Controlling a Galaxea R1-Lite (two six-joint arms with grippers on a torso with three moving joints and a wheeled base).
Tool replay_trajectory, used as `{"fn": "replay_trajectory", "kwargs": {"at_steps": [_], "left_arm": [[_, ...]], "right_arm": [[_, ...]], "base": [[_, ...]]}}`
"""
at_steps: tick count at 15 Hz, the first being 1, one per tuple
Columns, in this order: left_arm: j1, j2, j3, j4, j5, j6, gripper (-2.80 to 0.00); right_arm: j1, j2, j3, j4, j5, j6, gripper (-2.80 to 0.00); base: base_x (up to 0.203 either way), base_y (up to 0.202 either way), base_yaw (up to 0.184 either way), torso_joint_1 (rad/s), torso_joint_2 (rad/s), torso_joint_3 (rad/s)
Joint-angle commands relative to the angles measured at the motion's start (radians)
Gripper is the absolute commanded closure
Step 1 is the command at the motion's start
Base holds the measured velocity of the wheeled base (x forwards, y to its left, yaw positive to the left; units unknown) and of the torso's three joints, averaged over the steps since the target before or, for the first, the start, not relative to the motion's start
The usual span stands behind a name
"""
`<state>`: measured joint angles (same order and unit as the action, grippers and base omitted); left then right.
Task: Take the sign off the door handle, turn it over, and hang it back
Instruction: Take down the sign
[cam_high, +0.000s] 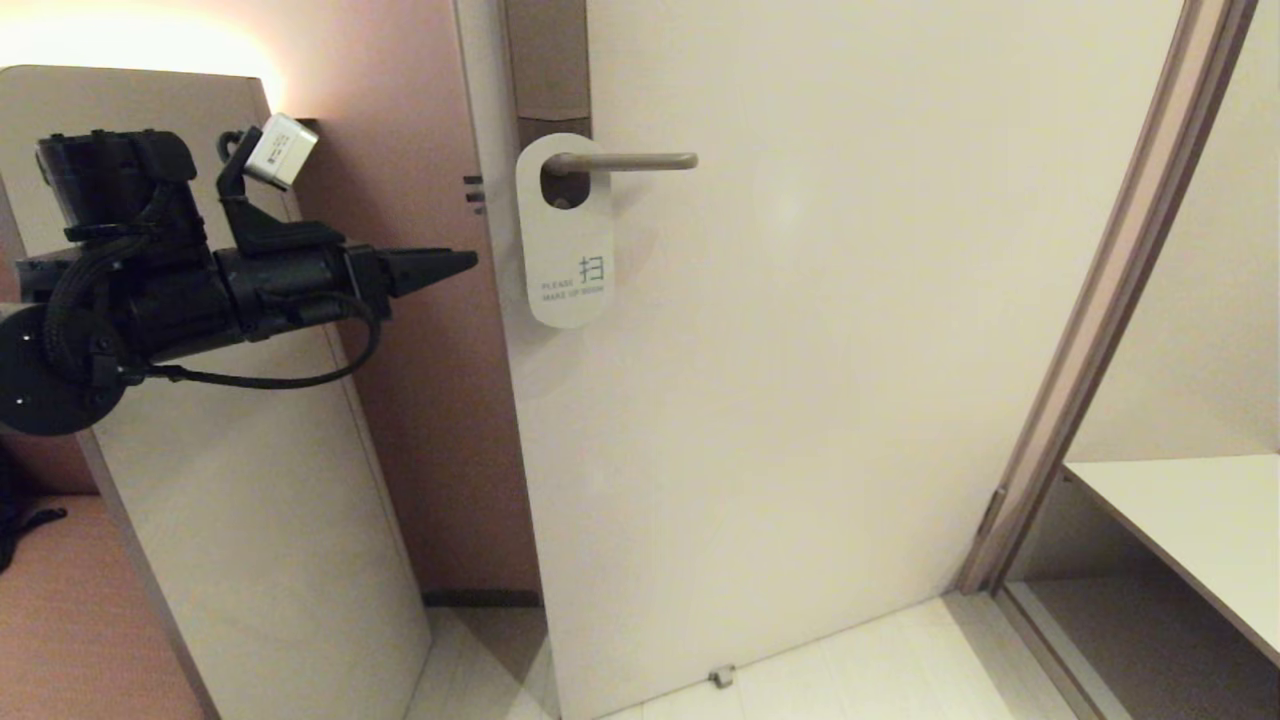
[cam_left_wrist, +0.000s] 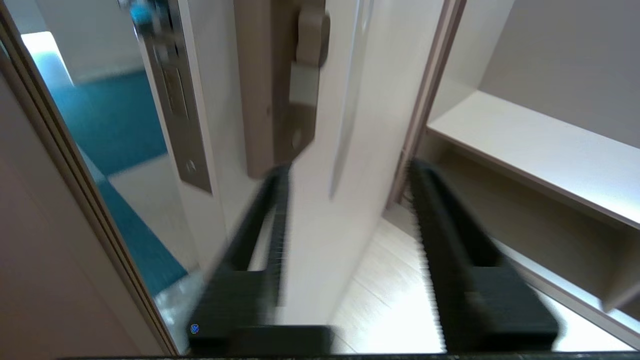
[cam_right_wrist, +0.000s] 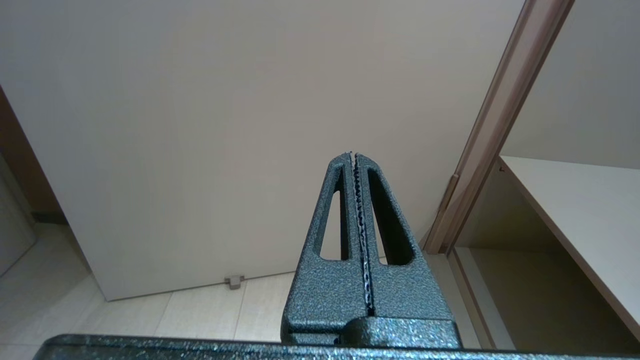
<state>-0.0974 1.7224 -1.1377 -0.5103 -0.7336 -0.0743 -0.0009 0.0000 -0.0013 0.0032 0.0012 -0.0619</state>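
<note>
The sign (cam_high: 563, 232) hangs white face out on the door handle (cam_high: 622, 161), while the left end effector (cam_high: 470, 262), seemingly empty, stands partly spread beside it.

left arm (cam_high: 150, 290): black housing, looped black cable, white camera block; right gripper (cam_right_wrist: 353, 156): speckled dark-grey slotted fingers, serrated inner edges.

Pale door (cam_high: 800, 400), tiled floor (cam_high: 850, 660) (warm light)
</note>
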Motion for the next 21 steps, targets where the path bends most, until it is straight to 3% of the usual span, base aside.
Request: {"fn": "replay_trajectory", "kwargs": {"at_steps": [1, 6, 21], "left_arm": [[0.001, 0.020, -0.001, -0.041, -0.006, -0.001, -2.80], [-0.012, 0.084, -0.064, -0.083, -0.053, -0.002, -2.80], [-0.129, 0.239, -0.203, -0.082, -0.053, -0.004, -2.80]], "right_arm": [[0.001, 0.000, 0.000, 0.000, 0.000, -0.001, 0.00], [0.001, 0.000, 0.000, 0.000, 0.000, -0.001, 0.00], [0.000, 0.001, 0.000, 0.000, 0.000, -0.001, 0.00]], "base": [[0.000, 0.000, 0.000, 0.000, 0.00, 0.000], [0.000, 0.000, 0.000, 0.000, 0.00, 0.000], [0.000, 0.000, 0.000, 0.000, 0.00, 0.000]]}}
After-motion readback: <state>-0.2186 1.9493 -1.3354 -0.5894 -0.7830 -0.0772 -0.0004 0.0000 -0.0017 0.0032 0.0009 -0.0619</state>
